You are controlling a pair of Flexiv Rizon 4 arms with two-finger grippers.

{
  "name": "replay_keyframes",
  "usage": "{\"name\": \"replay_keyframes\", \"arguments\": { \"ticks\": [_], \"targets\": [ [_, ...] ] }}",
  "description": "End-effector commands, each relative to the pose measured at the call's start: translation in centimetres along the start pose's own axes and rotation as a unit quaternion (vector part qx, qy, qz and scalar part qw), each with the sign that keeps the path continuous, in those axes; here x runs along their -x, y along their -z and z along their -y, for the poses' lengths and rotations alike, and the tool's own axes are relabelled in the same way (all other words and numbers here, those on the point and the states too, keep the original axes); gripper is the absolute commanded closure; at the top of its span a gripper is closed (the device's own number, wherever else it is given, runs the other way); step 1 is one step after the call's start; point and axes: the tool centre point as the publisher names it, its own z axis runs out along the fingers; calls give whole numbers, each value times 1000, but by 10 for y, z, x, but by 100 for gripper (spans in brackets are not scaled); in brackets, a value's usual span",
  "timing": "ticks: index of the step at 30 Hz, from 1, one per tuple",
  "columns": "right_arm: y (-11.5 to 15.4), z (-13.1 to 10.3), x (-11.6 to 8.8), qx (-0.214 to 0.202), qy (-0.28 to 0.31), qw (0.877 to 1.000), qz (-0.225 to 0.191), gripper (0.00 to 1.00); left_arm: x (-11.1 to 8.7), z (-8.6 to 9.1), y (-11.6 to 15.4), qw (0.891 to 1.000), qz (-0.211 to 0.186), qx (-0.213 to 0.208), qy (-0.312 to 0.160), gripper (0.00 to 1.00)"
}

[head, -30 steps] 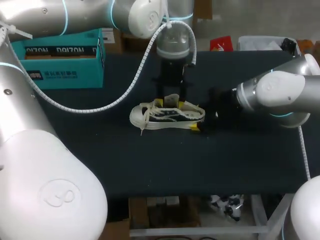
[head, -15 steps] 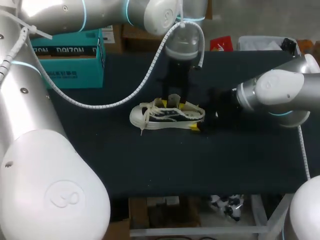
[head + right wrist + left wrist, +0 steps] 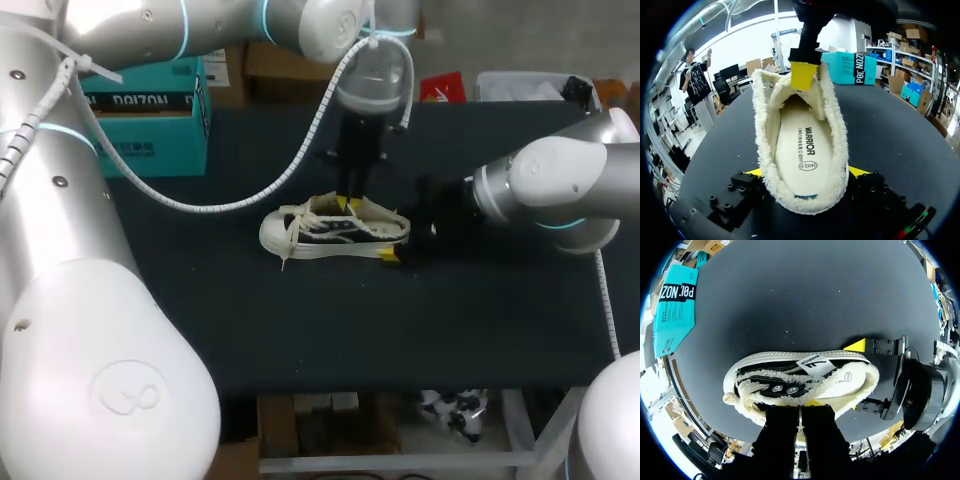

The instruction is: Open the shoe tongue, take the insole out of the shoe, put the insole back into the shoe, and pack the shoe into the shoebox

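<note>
Two grippers share the shoe (image 3: 330, 230), which lies on its sole near the middle of the table (image 3: 300, 330) with its toe toward the robot's left. The left gripper (image 3: 350, 204) comes down from above and is clenched on the fleece-lined tongue (image 3: 812, 107), both yellow tips showing against the tongue's upper edge. The right gripper (image 3: 807, 172) lies low behind the heel, and its fingers appear to press the heel from both sides, so it is judged to be grasping the shoe. The step in hand is judged to be opening the tongue. Draw it upward and toward the toe while the heel is pinned, gently enough that the shoe neither tips nor slides from the heel grip. The insole (image 3: 801, 145) lies flat inside, not yet taken out, with its heel end already exposed. The loose laces (image 3: 283, 240) trail at the toe and may resist the pull. Access to the insole is obstructed by the left gripper over the mouth, and both grippers are occupied. The shoebox (image 3: 135, 120) stands well apart at the far left of the table, and whether it is open cannot be told. The left arm's white hose (image 3: 290, 130) hangs between shoebox and shoe.
</note>
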Motion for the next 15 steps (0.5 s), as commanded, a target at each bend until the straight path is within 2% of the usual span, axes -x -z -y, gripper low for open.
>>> {"name": "replay_keyframes", "arguments": {
  "ticks": [1, 9, 15],
  "targets": [
    [-5, 6, 2, 1, 0, 1000, 0, 100, 18, -24, 7, 998, -36, -44, -3, 100],
    [-5, 6, 2, 1, 0, 1000, 0, 100, 51, -51, 13, 991, -97, -95, 1, 100],
    [-5, 6, 2, 1, 0, 1000, 0, 100, 78, -56, 5, 982, -147, -119, 19, 100]
  ]
}}
